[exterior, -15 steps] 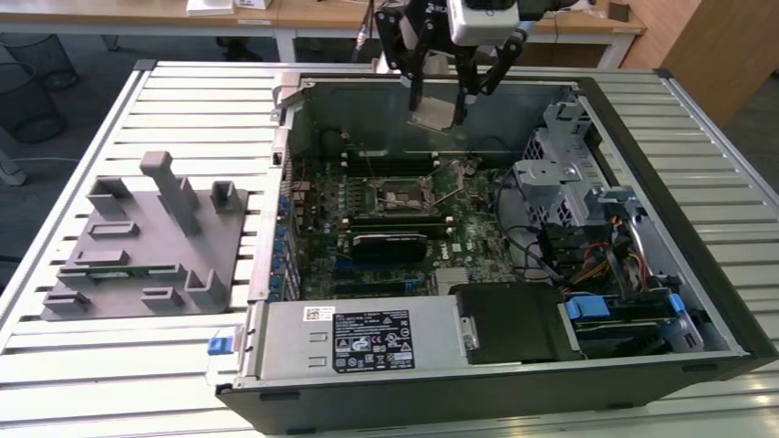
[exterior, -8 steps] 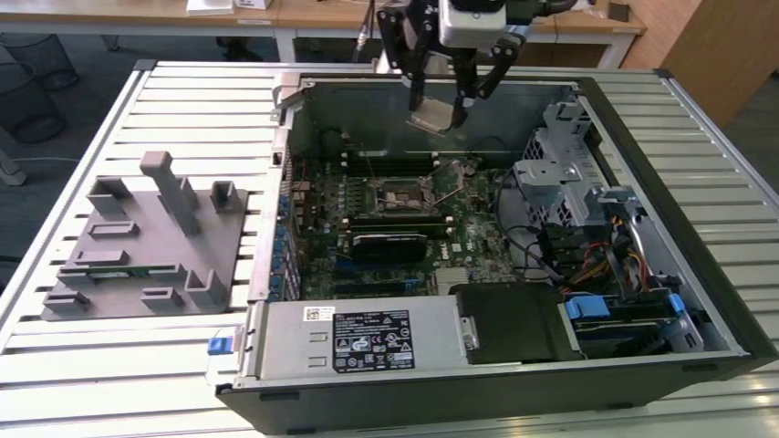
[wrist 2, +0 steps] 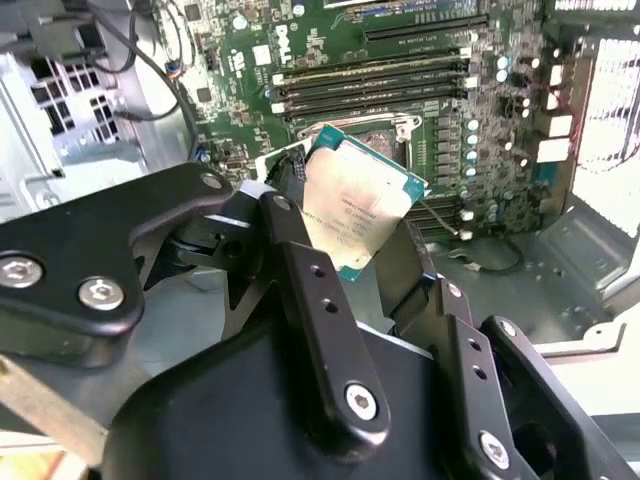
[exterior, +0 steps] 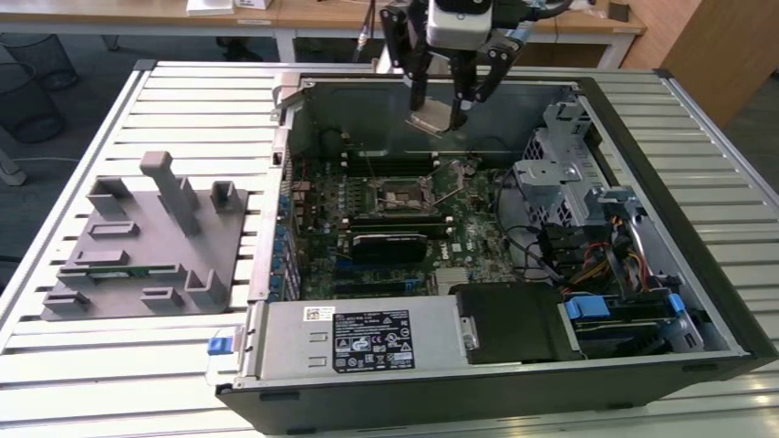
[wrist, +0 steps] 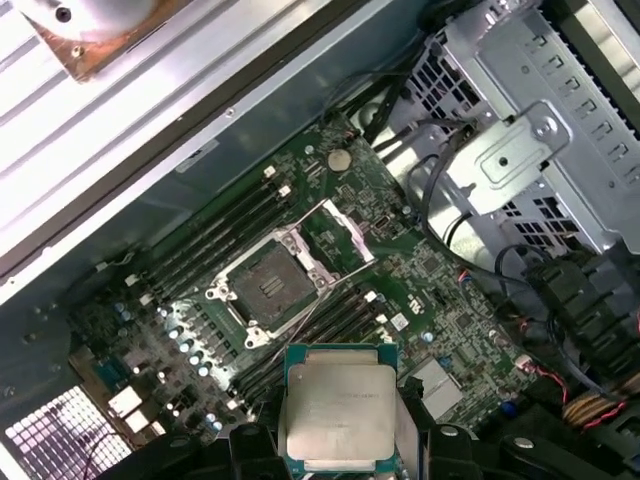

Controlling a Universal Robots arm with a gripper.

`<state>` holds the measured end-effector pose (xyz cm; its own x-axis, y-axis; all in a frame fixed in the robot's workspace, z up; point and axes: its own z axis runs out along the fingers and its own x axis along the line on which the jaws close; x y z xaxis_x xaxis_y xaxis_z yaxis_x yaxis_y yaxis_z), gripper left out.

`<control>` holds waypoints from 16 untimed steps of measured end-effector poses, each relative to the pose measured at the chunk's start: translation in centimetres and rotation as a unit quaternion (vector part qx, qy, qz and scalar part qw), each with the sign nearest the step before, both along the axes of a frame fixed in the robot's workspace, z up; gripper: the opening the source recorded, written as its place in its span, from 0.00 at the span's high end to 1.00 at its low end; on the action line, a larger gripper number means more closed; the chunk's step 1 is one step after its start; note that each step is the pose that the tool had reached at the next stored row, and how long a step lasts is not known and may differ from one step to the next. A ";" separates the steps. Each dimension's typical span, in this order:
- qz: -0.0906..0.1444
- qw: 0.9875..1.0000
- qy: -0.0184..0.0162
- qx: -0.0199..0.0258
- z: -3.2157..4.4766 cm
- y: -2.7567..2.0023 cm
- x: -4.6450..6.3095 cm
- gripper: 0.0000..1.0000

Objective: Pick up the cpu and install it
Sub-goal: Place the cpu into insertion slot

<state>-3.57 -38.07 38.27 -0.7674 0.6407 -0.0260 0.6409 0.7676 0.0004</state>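
Cpu (wrist 2: 355, 205) is sitting in my claw (wrist 2: 350, 238): I am pinching it by two opposite edges, the fingers (wrist 2: 292, 215) drawn in just to the chip's width and no further. Its silvery top is facing both wrist cameras, with the green rim showing round it. In the exterior view my claw (exterior: 439, 119) is hanging over the far end of the open computer case (exterior: 639, 128), and the cpu (exterior: 429, 121) is looking tilted there, up in the air and apart from the motherboard (exterior: 469, 219) below. The socket (exterior: 402, 193) is lying near the middle of that board, its square recess bare. In the first wrist view the socket (wrist: 265, 285) is showing beyond the cpu (wrist: 337, 410), well apart from it, with dark memory slots (wrist: 215, 235) running along both of its sides. The metal drive cage (wrist: 520, 150) is standing along one wall of the case, cables trailing beside it. Over on the exterior view's left a gray fixture block (exterior: 182, 242) is resting on the slatted table (exterior: 182, 91), carrying a narrow green memory stick (exterior: 119, 270) (not mine to handle here). A power supply (exterior: 353, 338) is filling the near corner of the case.
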 end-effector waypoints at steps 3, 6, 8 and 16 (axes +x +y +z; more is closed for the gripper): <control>-0.021 1.000 0.000 0.000 -0.06 0.01 0.0 0.47; -0.039 0.999 -0.001 0.000 -0.12 0.03 0.0 0.47; -0.050 0.999 -0.001 0.000 -0.15 0.07 0.0 0.47; -0.101 0.995 -0.001 0.000 -0.28 0.11 0.0 0.47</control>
<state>-3.57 -37.96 38.00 -0.6232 0.7815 -0.0274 0.7818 0.6235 0.0016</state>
